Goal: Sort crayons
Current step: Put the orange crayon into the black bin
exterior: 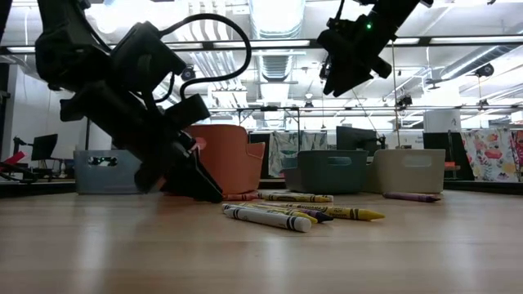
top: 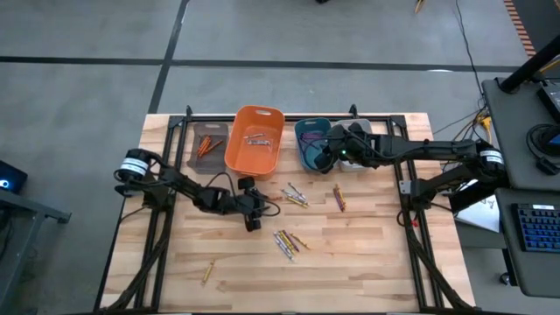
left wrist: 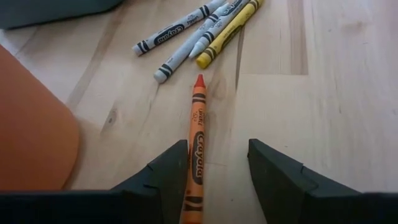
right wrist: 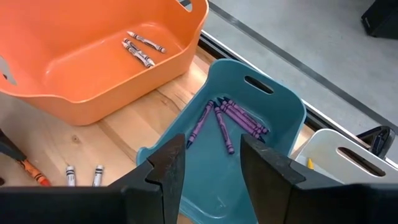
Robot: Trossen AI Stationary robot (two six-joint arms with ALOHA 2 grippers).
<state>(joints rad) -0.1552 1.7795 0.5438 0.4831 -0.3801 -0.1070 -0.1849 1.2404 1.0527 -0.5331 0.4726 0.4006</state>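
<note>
My left gripper [left wrist: 217, 171] is open and low over the table [top: 367, 254], near the orange bin [top: 255, 140]; it also shows in the high view [top: 252, 213]. An orange crayon [left wrist: 198, 140] lies flat on the wood between its fingers, tip pointing away. My right gripper [right wrist: 211, 168] is open and empty, high above the teal bin [right wrist: 280, 106], which holds several purple crayons [right wrist: 239, 118]. Grey crayons [right wrist: 142, 50] lie in the orange bin. Loose crayons lie on the table in small groups [top: 296, 196], [top: 287, 242], [top: 338, 197]. My left gripper's open fingers stand on either side of the orange crayon's rear half [left wrist: 196, 171], coming slanting down along its length. One finger [left wrist: 168, 174] lies right beside the crayon; I cannot tell whether it touches. The crayon lies flat on the table.
A grey bin [top: 208, 143] with orange crayons stands left of the orange bin. A white bin [right wrist: 348, 162] stands right of the teal one. A lone crayon [top: 208, 271] lies near the front left. Grey and yellow crayons [left wrist: 199, 31] lie just beyond the orange one.
</note>
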